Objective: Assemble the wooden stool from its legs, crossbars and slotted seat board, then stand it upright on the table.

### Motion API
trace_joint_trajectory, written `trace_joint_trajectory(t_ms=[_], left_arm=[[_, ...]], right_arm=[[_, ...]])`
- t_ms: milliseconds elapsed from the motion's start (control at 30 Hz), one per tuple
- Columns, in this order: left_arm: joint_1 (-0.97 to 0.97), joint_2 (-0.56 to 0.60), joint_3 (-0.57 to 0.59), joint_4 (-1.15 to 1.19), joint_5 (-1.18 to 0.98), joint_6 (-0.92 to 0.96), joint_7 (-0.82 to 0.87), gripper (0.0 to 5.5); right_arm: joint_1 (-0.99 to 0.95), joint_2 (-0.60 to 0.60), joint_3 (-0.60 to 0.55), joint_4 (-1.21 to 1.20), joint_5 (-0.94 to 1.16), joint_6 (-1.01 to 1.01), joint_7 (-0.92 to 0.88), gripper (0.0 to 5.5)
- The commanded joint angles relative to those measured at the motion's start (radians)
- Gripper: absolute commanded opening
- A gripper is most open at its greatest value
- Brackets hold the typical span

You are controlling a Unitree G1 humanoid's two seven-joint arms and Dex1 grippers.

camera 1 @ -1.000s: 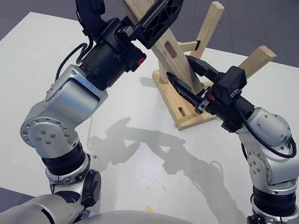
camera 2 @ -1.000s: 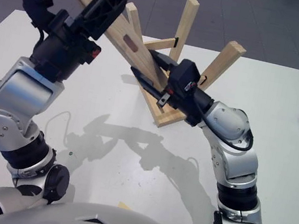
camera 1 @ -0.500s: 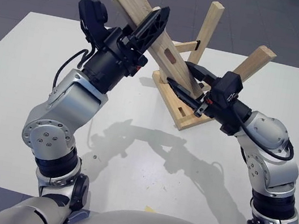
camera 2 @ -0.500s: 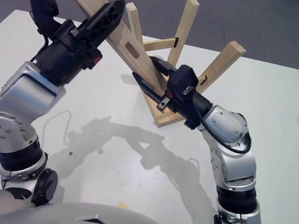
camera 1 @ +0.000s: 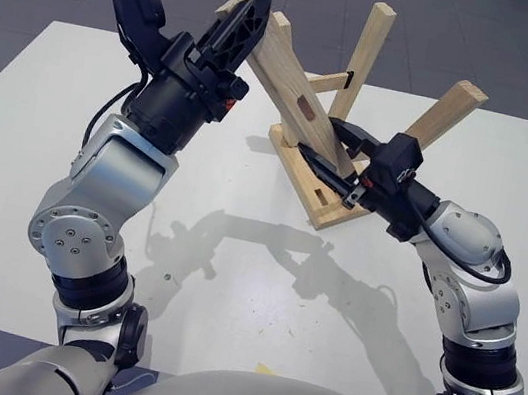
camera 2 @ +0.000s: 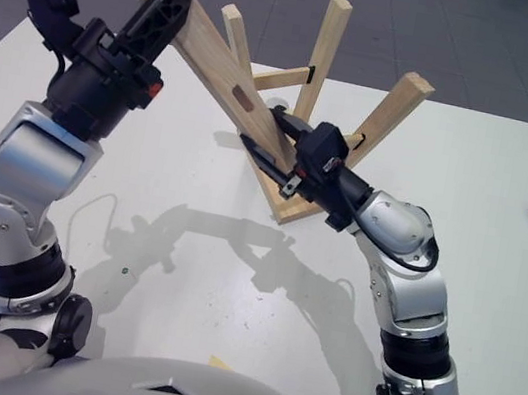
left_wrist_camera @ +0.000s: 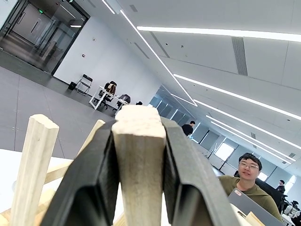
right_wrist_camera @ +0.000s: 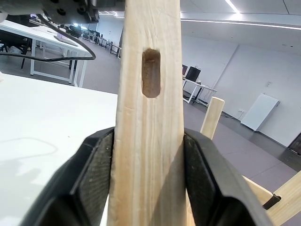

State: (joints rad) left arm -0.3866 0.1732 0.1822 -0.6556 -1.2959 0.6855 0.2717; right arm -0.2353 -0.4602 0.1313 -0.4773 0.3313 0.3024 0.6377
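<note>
White table [camera 1: 57, 102] carries the half-built stool [camera 1: 366, 52], its seat board [camera 1: 318, 207] flat. My left gripper [camera 1: 250, 10] clamps the slanted leg [camera 1: 281, 64] at its top end; my right gripper [camera 1: 317, 135] clamps it just above the board.

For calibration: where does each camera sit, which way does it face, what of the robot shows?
Left eye view: head, facing forward and down at the table; both arms, left gripper and right gripper clamping one leg.
Right eye view: head too, same scene and arms.
Left wrist view: left wrist, facing up along the leg's end toward the ceiling; own fingers.
Right wrist view: right wrist, facing along the slotted leg; own fingers.
Shared: all show that leg.
</note>
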Motion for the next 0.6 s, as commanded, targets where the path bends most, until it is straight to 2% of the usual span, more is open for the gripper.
trace_joint_trajectory(t_ms=[33,300,400,600], left_arm=[[-0.003,0.049,0.039,0.022,0.027,-0.03,0.018,1.03],[-0.065,0.198,0.296,0.115,-0.024,-0.14,0.001,1.03],[-0.039,0.224,0.279,0.117,0.003,-0.13,-0.011,1.03],[0.048,0.197,0.178,0.068,0.028,-0.113,-0.036,1.03]], right_arm=[[-0.003,0.001,0.015,0.02,-0.046,0.003,-0.018,2.61],[-0.01,-0.002,-0.005,0.059,-0.065,-0.004,-0.012,4.0],[-0.063,0.065,-0.065,0.078,0.001,0.049,-0.079,4.46],[-0.303,0.204,-0.33,0.181,0.271,0.241,-0.334,5.29]])
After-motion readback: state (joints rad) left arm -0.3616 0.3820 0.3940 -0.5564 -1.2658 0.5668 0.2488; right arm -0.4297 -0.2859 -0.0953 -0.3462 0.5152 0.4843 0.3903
